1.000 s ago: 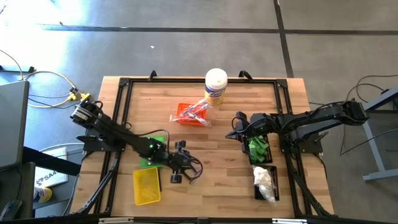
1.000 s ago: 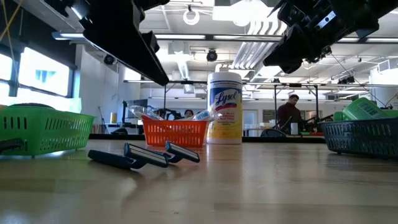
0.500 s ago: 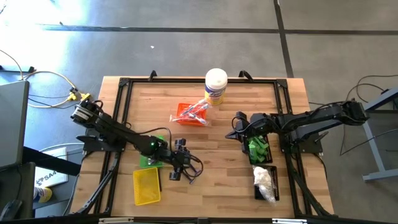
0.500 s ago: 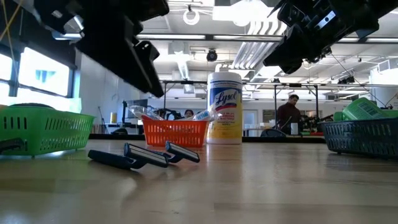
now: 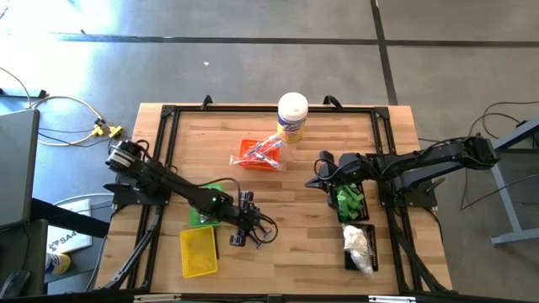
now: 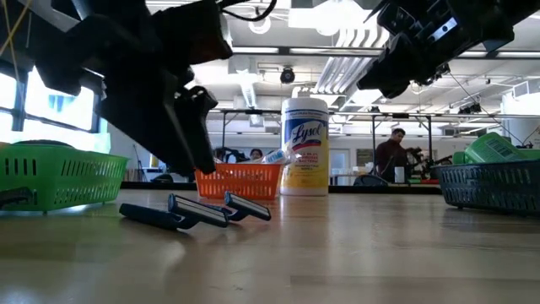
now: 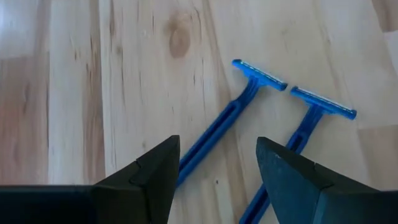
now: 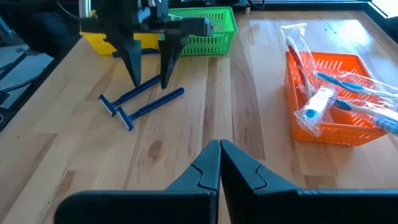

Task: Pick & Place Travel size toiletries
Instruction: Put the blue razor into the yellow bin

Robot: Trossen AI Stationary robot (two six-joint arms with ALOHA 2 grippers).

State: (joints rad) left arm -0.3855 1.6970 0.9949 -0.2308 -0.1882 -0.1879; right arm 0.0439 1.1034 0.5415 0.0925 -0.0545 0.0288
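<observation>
Lying side by side, two blue razors (image 7: 249, 118) sit under the left tool (image 7: 214, 165), fingers apart.

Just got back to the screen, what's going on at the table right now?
The left tool hangs open just above two blue razors lying loose on the wood, one handle between its fingers, nothing gripped yet. The right tool is shut and empty, waiting over by the black tray of green bottles.
</observation>
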